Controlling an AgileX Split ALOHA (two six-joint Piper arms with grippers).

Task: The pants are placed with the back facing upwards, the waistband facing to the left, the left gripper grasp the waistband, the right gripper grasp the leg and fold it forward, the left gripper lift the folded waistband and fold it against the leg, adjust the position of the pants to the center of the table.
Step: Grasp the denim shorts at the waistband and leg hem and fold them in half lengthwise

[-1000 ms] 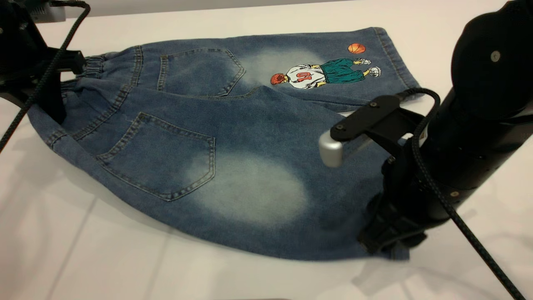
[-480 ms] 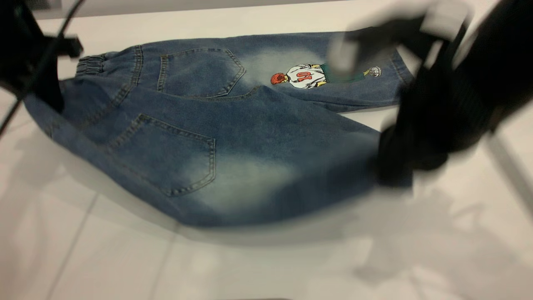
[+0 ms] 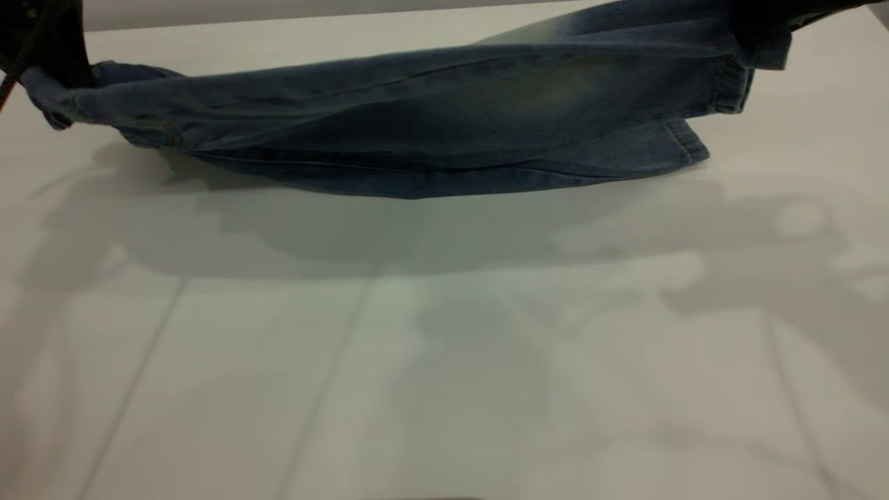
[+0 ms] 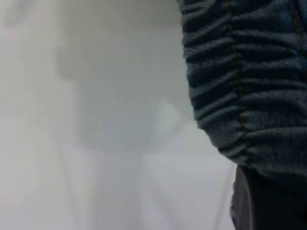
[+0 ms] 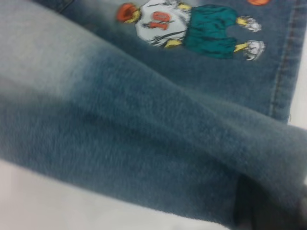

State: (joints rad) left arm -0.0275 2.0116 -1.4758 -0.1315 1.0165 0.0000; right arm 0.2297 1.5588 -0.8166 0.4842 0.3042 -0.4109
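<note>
Our left gripper [image 3: 52, 90] pinches the gathered waistband [image 4: 240, 81] at far left; our right gripper [image 3: 753, 31] clamps the plain leg [image 3: 555, 90] at far right. The blue denim pants [image 3: 417, 146] hang doubled lengthwise above the white-grey table [image 3: 444, 361], the basketball-player print [image 5: 187, 28] underneath.

Desk [image 3: 444, 389]: a plain white-grey surface is filling nearly the whole exterior view. Thin straight seam lines [image 3: 132, 389] are running across it, slanting from the near edge toward the far side. Light is coming from above; broad soft grey shadows [image 3: 292, 229] are lying across the middle of the desk, with a fainter patch showing toward the right. A slight greenish sheen is showing near the centre. Beyond the far edge, a narrow band of plain grey wall [image 3: 278, 10] is showing at the top. In the left wrist view the same pale desk is appearing, blurred, with dim shadows on it.
</note>
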